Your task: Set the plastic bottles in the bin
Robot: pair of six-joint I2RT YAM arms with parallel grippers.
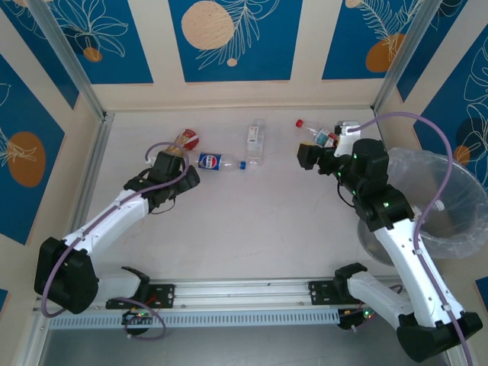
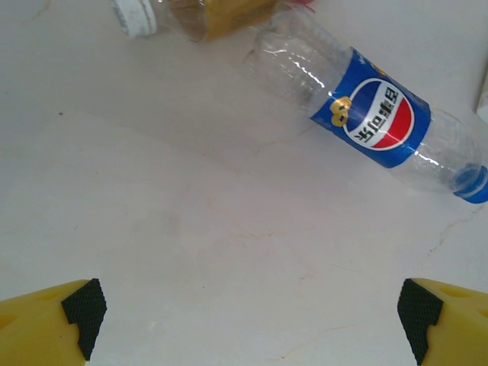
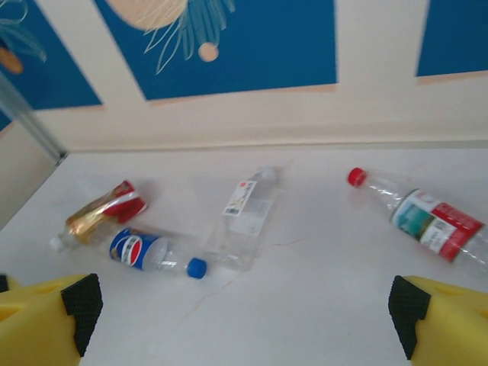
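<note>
Left gripper (image 2: 252,314) wide and empty; Pepsi bottle (image 2: 366,114) just ahead, slanted nearly along its closing line; right gripper (image 3: 244,309), also gaping, sits farther.

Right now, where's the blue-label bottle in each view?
Top external: blue-label bottle lies just left of centre, cap pointing right.
Left wrist: upper right, lying diagonally, cap at the right edge.
Right wrist: lower left, cap pointing right.
Shared landmark: the brown bottle lying right next to it, at its capless end.
</note>
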